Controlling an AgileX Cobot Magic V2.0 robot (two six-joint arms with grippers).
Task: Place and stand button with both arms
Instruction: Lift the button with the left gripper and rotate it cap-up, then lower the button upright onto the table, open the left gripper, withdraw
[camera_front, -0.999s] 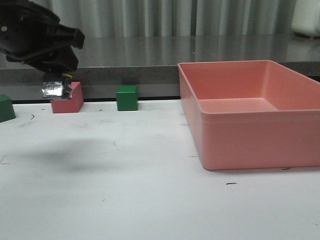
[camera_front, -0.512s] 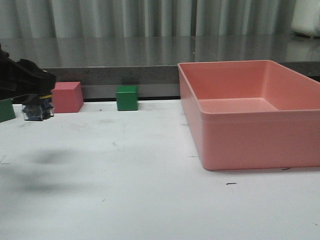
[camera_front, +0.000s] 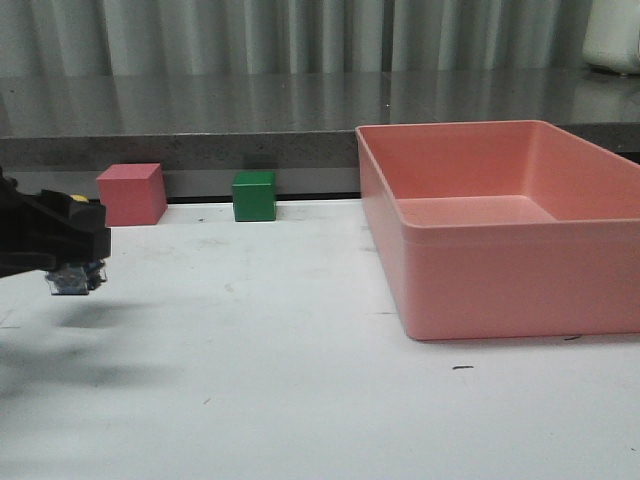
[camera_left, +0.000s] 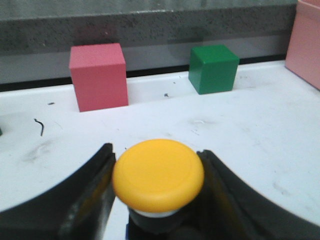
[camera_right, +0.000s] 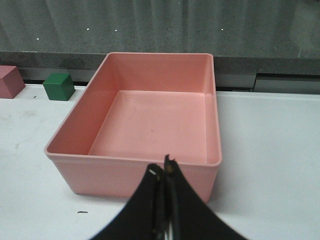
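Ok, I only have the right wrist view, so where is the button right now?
Observer: The left gripper holds the button, its fingers on either side just under the yellow cap.
Operator: Is it on the table yet?
Observer: In the front view its base seems to hang just above the table, near the left edge; contact is hard to judge.
Operator: Which way up is it?
Observer: Cap up, bluish base down.
Operator: What is near it?
Observer: Behind it, by the back ledge, stand the pink cube and the green cube. The pink bin is well off to the right.
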